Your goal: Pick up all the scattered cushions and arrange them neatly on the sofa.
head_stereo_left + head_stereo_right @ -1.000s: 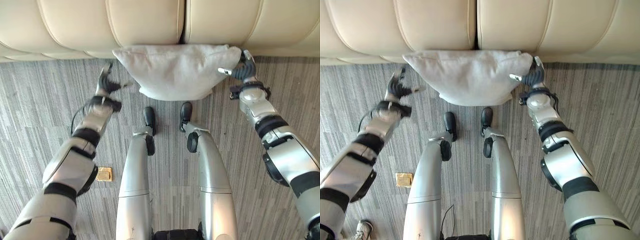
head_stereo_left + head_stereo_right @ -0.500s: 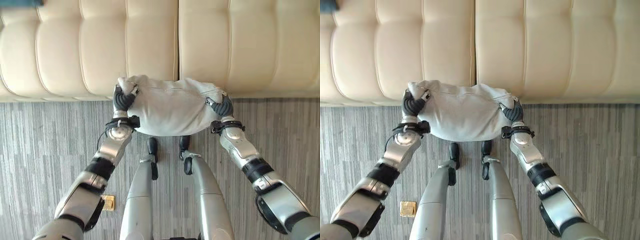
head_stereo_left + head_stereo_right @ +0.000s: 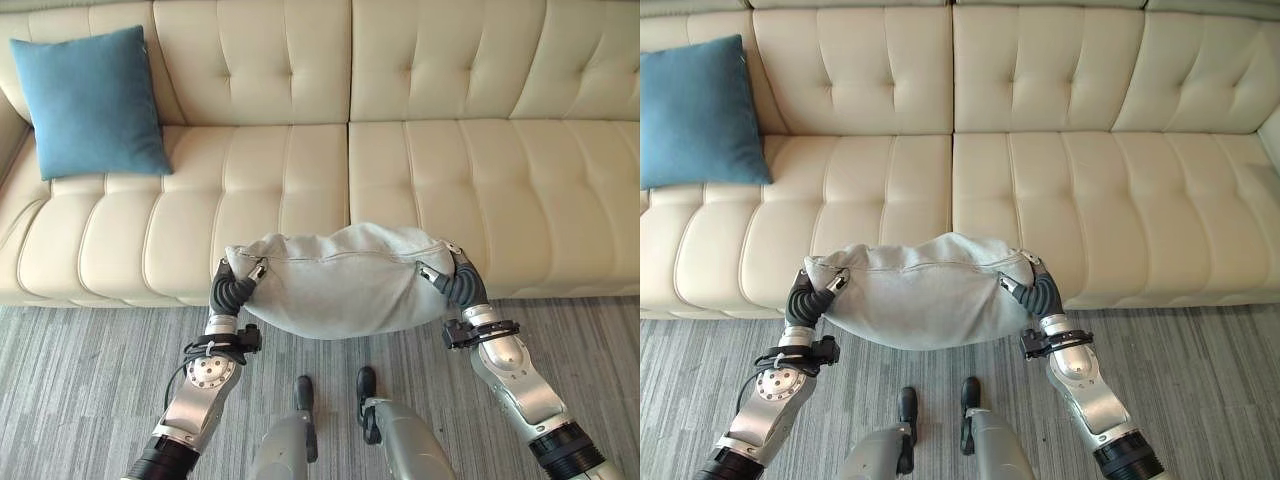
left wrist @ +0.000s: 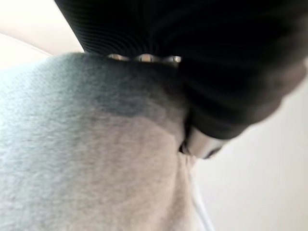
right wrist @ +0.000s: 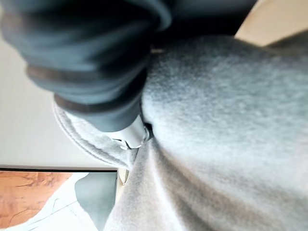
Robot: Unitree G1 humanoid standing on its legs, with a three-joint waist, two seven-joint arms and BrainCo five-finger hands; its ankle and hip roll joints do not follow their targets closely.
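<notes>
Left eye view: grey cushion (image 3: 345,280) was held up off the floor between both hands, just in front of the sofa (image 3: 430,180) seat edge. Left hand (image 3: 232,290) was curled into the cushion's left end, right hand (image 3: 462,283) curled into its right end. Blue cushion (image 3: 92,100) already stood upright against the backrest at the sofa's left end. Step in hand, judged: carrying the grey cushion to the sofa. The next move likely called for pushing it forward over the seat, setting it against the backrest, then letting go with both hands.

Right eye view: same scene; the cushion sagged in the middle between the two grips, hanging over the floor (image 3: 1200,370). Both hands were holding the grey cushion, and on the sofa sat just the blue cushion; the rest of the seat visible was bare.

Left wrist view: the dark ribbed cover sat against grey cloth, fingers pressed into it, pinching the cushion.

Right wrist view: the same, with the thumb and cover dug into the grey fabric, gripping it.
</notes>
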